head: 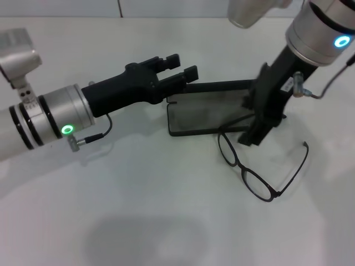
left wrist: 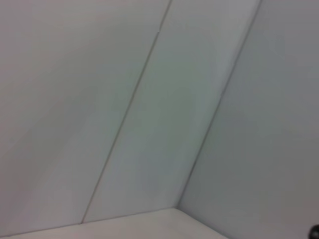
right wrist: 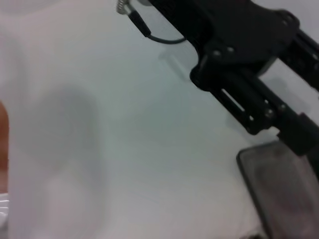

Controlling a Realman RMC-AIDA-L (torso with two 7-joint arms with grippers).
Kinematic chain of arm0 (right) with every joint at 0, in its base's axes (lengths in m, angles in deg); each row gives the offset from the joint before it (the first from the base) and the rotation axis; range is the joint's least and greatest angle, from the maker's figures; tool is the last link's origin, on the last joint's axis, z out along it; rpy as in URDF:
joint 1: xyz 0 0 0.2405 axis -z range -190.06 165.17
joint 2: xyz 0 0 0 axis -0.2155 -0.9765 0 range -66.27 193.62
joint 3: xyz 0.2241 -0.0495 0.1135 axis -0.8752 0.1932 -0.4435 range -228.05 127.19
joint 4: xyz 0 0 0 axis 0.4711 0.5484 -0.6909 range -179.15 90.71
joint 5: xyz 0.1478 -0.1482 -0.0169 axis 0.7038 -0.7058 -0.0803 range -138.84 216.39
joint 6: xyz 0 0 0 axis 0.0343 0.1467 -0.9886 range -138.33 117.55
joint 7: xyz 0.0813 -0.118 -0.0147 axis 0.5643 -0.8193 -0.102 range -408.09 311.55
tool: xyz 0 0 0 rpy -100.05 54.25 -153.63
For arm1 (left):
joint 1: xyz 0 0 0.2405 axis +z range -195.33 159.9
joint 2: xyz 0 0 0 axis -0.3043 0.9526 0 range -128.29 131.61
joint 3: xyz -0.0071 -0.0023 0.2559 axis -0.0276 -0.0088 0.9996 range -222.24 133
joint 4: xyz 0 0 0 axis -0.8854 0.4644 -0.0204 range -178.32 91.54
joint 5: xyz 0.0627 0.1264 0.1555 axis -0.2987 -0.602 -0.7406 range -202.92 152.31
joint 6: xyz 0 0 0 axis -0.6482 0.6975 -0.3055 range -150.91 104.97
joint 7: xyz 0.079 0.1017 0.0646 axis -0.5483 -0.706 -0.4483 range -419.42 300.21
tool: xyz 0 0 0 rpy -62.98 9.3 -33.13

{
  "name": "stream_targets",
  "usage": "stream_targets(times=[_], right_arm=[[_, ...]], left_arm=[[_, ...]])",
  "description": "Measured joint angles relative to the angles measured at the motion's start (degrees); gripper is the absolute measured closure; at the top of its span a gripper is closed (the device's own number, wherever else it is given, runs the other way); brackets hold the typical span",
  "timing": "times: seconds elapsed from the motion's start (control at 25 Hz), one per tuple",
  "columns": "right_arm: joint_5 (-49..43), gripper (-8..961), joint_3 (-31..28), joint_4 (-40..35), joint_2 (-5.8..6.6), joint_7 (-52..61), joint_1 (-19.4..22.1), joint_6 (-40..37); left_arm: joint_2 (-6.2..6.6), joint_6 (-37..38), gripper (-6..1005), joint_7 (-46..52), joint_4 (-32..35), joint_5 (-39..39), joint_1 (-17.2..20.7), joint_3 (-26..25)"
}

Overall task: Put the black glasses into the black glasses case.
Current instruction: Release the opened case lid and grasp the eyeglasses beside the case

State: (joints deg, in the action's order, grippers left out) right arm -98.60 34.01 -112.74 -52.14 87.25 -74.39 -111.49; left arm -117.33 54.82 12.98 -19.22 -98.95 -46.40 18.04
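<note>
The black glasses case [head: 202, 117] lies open at the table's middle, with its lid [head: 219, 86] standing up along the far side. The black glasses [head: 248, 169] lie on the table just in front of the case's right end, temple arms unfolded. One lens touches the case's front edge. My right gripper [head: 250, 138] reaches down from the upper right and stands at the glasses' far temple arm, by the case's right corner. My left gripper [head: 182, 65] is open and hovers at the lid's left end. The right wrist view shows the left gripper [right wrist: 239, 64] and the case's tray [right wrist: 286, 186].
White table [head: 138, 210] all around, with a white wall behind. The left wrist view shows only the wall and the table's edge. A cable [head: 324, 88] hangs from the right wrist.
</note>
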Motion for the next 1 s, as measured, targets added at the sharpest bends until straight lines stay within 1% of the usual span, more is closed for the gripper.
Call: stream_targets(times=[0.08, 0.16, 0.28, 0.48, 0.52, 0.72, 0.84, 1.0], right_arm=[[0.04, 176, 0.27, -0.19, -0.19, 4.14, -0.3, -1.99], [0.19, 176, 1.27, -0.27, -0.36, 6.98, 0.1, -2.1], [0.96, 175, 3.19, -0.44, -0.43, 10.96, 1.08, 0.08], [1.69, 178, 5.95, -0.04, -0.45, 13.36, 1.76, 2.36], [1.58, 178, 8.7, 0.06, -0.45, 15.41, 2.25, 4.38], [1.36, 181, 14.95, 0.14, -0.46, 20.23, 2.59, 7.29], [1.29, 182, 17.75, 0.2, -0.46, 22.14, 2.89, 8.66], [1.2, 184, 19.18, 0.6, -0.46, 23.46, 3.79, 9.91]], left_arm=[[0.28, -0.03, 347, 0.75, -0.05, -0.73, -0.79, -0.12], [0.51, -0.07, 347, 1.16, -0.12, -1.11, -1.28, -0.07], [0.61, -0.1, 347, 1.24, -0.14, -1.3, -1.48, 0.02], [0.63, -0.94, 347, 1.27, -0.18, -2.51, -1.54, -0.07], [0.59, -1.21, 347, 1.27, -0.18, -2.6, -1.54, 0.03], [0.51, -1.49, 347, 1.3, -0.18, -3.58, -1.55, 0.13], [0.46, -1.5, 347, 1.28, -0.21, -4.09, -1.5, 0.14], [0.37, -1.51, 347, 1.0, -0.24, -4.92, -1.48, 0.13]])
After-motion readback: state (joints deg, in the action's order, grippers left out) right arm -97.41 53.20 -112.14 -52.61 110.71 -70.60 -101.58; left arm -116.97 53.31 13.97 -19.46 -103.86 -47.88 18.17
